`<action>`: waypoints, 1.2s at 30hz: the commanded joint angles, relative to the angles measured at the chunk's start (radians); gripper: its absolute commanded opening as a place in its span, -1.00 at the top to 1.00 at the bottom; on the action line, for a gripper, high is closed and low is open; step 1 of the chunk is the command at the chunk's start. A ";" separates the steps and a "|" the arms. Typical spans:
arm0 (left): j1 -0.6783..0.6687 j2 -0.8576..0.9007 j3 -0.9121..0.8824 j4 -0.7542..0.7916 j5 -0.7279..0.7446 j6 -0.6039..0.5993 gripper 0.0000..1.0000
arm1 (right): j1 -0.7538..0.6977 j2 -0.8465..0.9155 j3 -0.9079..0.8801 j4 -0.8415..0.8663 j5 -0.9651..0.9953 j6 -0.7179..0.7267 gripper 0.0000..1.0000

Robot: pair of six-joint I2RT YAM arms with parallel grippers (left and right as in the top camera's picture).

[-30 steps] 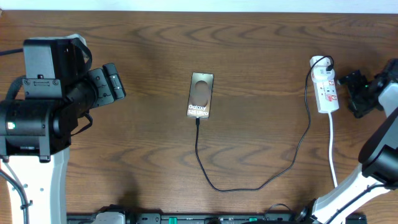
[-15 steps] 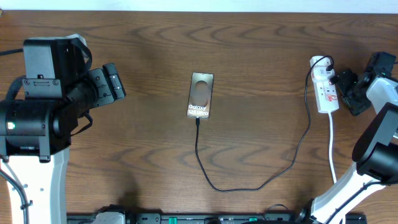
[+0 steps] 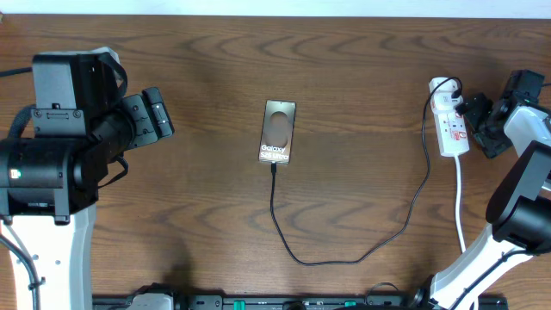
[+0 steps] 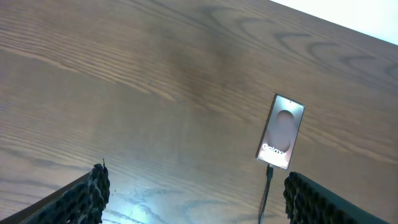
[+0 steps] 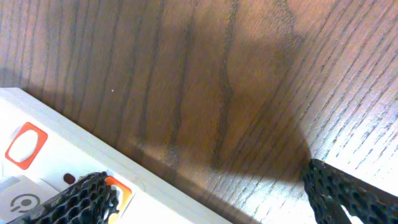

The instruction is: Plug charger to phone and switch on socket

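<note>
The phone (image 3: 278, 132) lies face up mid-table, also in the left wrist view (image 4: 281, 132). The thin black charger cable (image 3: 344, 258) has its plug tip at the phone's near end (image 4: 269, 171) and loops right to the white socket strip (image 3: 450, 120). My right gripper (image 3: 479, 125) is open at the strip's right side. In the right wrist view its left finger (image 5: 87, 199) lies over the strip (image 5: 56, 162) by a red switch (image 5: 121, 190). The other finger (image 5: 348, 196) is over bare wood. My left gripper (image 3: 164, 114) is open and empty, far left of the phone.
The strip's thick white cord (image 3: 461, 207) runs toward the table's front edge. A second red rocker (image 5: 25, 144) shows on the strip. The left arm fills the left side.
My right gripper has turned a little at the socket strip's right side. The left arm, phone and cable have not moved.
</note>
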 commanded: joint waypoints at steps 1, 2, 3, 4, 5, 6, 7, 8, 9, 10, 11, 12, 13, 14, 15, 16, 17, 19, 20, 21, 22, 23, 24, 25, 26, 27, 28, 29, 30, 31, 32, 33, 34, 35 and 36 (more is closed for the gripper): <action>0.004 0.001 0.001 -0.003 -0.013 -0.009 -0.78 | 0.047 0.070 -0.035 -0.029 -0.061 -0.039 -0.99; 0.004 0.001 0.001 -0.003 -0.013 -0.009 -0.78 | 0.047 0.070 -0.035 -0.034 -0.060 -0.039 -0.98; 0.004 0.001 0.001 -0.003 -0.013 -0.009 -0.78 | 0.048 0.071 -0.035 -0.036 -0.059 -0.040 -0.99; 0.004 0.001 0.001 -0.003 -0.013 -0.009 -0.78 | 0.048 0.072 -0.035 -0.039 -0.057 -0.040 -0.98; 0.004 0.001 0.001 -0.003 -0.013 -0.009 -0.78 | 0.048 0.073 -0.035 -0.039 -0.058 -0.041 -0.99; 0.004 0.001 0.001 -0.003 -0.013 -0.009 -0.78 | 0.049 0.074 -0.035 -0.039 -0.058 -0.046 -0.99; 0.004 0.001 0.001 -0.003 -0.013 -0.009 -0.78 | 0.049 0.074 -0.035 -0.039 -0.061 -0.055 -0.99; 0.004 0.001 0.001 -0.003 -0.013 -0.009 -0.78 | 0.050 0.074 -0.035 -0.039 -0.061 -0.060 -0.99; 0.004 0.001 0.001 -0.003 -0.013 -0.009 -0.78 | 0.050 0.074 -0.035 -0.040 -0.061 -0.066 -0.99; 0.004 0.001 0.001 -0.003 -0.013 -0.009 -0.78 | 0.050 0.074 -0.035 -0.041 -0.061 -0.069 -0.99; 0.004 0.001 0.001 -0.003 -0.013 -0.009 -0.78 | 0.051 0.074 -0.035 -0.043 -0.061 -0.070 -0.99; 0.004 0.001 0.001 -0.003 -0.013 -0.009 -0.78 | 0.051 0.074 -0.035 -0.043 -0.062 -0.078 -0.99; 0.004 0.001 0.001 -0.003 -0.013 -0.009 -0.78 | 0.051 0.074 -0.035 -0.043 -0.061 -0.085 -0.99; 0.004 0.001 0.001 -0.003 -0.013 -0.009 -0.78 | 0.051 0.074 -0.035 -0.042 -0.061 -0.090 -0.98; 0.004 0.001 0.001 -0.003 -0.013 -0.009 -0.78 | 0.051 0.074 -0.035 -0.043 -0.061 -0.097 -0.98; 0.004 0.001 0.001 -0.003 -0.013 -0.009 -0.78 | 0.052 0.074 -0.035 -0.043 -0.061 -0.108 -0.99; 0.004 0.001 0.001 -0.003 -0.013 -0.009 -0.78 | 0.052 0.074 -0.035 -0.043 -0.061 -0.114 -0.99; 0.004 0.001 0.001 -0.003 -0.013 -0.009 -0.78 | 0.053 0.074 -0.035 -0.047 -0.061 -0.122 -0.99; 0.004 0.001 0.001 -0.003 -0.013 -0.009 -0.78 | 0.053 0.074 -0.035 -0.048 -0.061 -0.122 -0.99; 0.004 0.001 0.001 -0.003 -0.013 -0.009 -0.78 | 0.053 0.074 -0.035 -0.049 -0.061 -0.122 -0.98; 0.004 0.001 0.001 -0.003 -0.013 -0.009 -0.78 | 0.054 0.074 -0.035 -0.050 -0.061 -0.122 -0.99; 0.004 0.001 0.001 -0.003 -0.013 -0.009 -0.78 | 0.054 0.074 -0.035 -0.050 -0.061 -0.122 -0.98; 0.004 0.001 0.001 -0.003 -0.013 -0.009 -0.78 | 0.055 0.074 -0.035 -0.050 -0.062 -0.130 -0.98; 0.004 0.001 0.001 -0.003 -0.013 -0.009 -0.78 | 0.055 0.074 -0.035 -0.050 -0.064 -0.138 -0.99; 0.004 0.001 0.001 -0.003 -0.013 -0.009 -0.78 | 0.055 0.074 -0.035 -0.051 -0.067 -0.144 -0.99; 0.004 0.001 0.001 -0.003 -0.013 -0.009 -0.78 | 0.055 0.074 -0.035 -0.052 -0.069 -0.150 -0.98; 0.004 0.001 0.001 -0.003 -0.013 -0.009 -0.78 | 0.055 0.074 -0.035 -0.055 -0.069 -0.152 -0.99; 0.004 0.001 0.001 -0.003 -0.013 -0.009 -0.78 | 0.055 0.074 -0.035 -0.056 -0.069 -0.152 -0.98; 0.004 0.001 0.001 -0.003 -0.013 -0.009 -0.78 | 0.055 0.074 -0.035 -0.056 -0.069 -0.152 -0.98; 0.004 0.001 0.001 -0.003 -0.013 -0.009 -0.78 | 0.055 0.074 -0.035 -0.056 -0.069 -0.155 -0.98; 0.004 0.001 0.001 -0.003 -0.013 -0.009 -0.78 | 0.055 0.074 -0.035 -0.055 -0.071 -0.156 -0.99; 0.004 0.001 0.001 -0.003 -0.013 -0.009 -0.78 | 0.055 0.074 -0.035 -0.053 -0.076 -0.163 -0.99; 0.004 0.001 0.001 -0.003 -0.013 -0.009 -0.78 | 0.055 0.074 -0.035 -0.053 -0.077 -0.166 -0.98; 0.004 0.001 0.001 -0.003 -0.013 -0.009 -0.78 | 0.055 0.074 -0.035 -0.053 -0.077 -0.167 -0.99; 0.004 0.001 0.001 -0.003 -0.013 -0.009 -0.78 | 0.055 0.074 -0.035 -0.053 -0.077 -0.167 -0.99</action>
